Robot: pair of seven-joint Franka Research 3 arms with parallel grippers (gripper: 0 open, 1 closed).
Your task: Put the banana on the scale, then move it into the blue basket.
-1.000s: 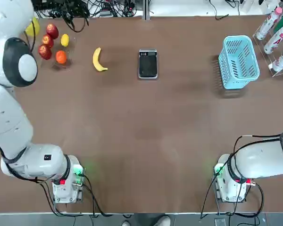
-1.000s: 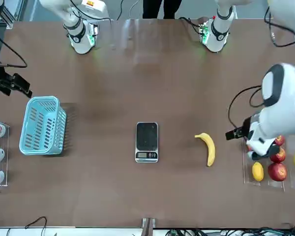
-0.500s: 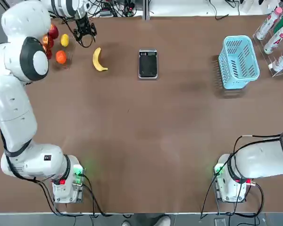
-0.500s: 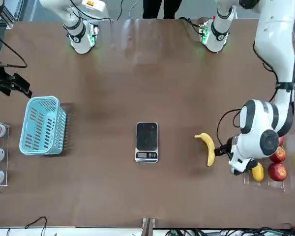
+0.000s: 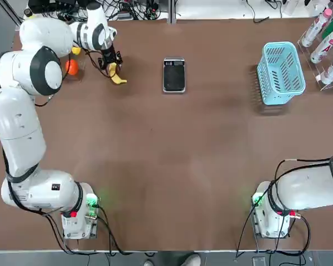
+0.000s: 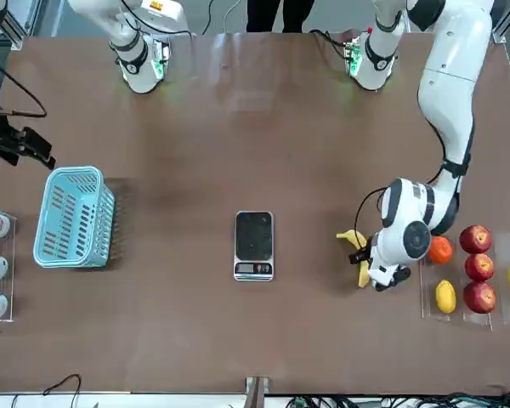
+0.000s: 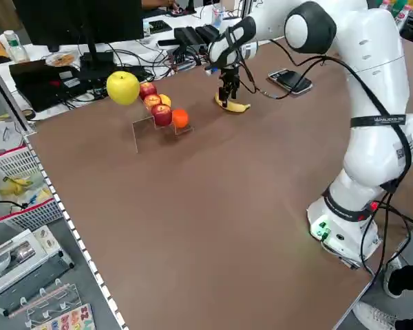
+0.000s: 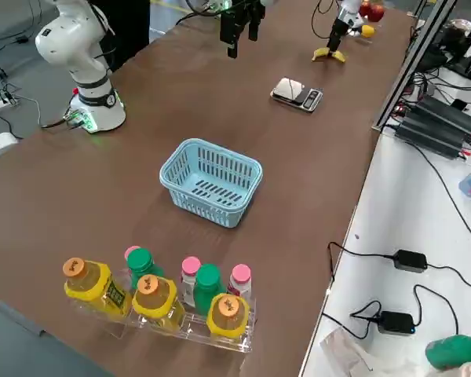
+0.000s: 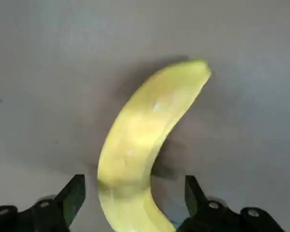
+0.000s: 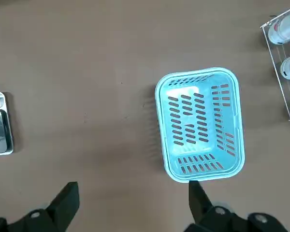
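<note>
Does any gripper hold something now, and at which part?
Nothing is held. The left gripper is open, its fingers on either side of the middle of the banana, not touching. The right gripper is open and empty.

The banana (image 9: 145, 145) is yellow, the scale (image 5: 173, 75) black-topped with a silver rim, the basket (image 5: 280, 72) light blue and slotted, the desk (image 5: 172, 160) brown.

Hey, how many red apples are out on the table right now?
3: the red apples sit in a row beside the orange and lemon; none looks hidden.
</note>
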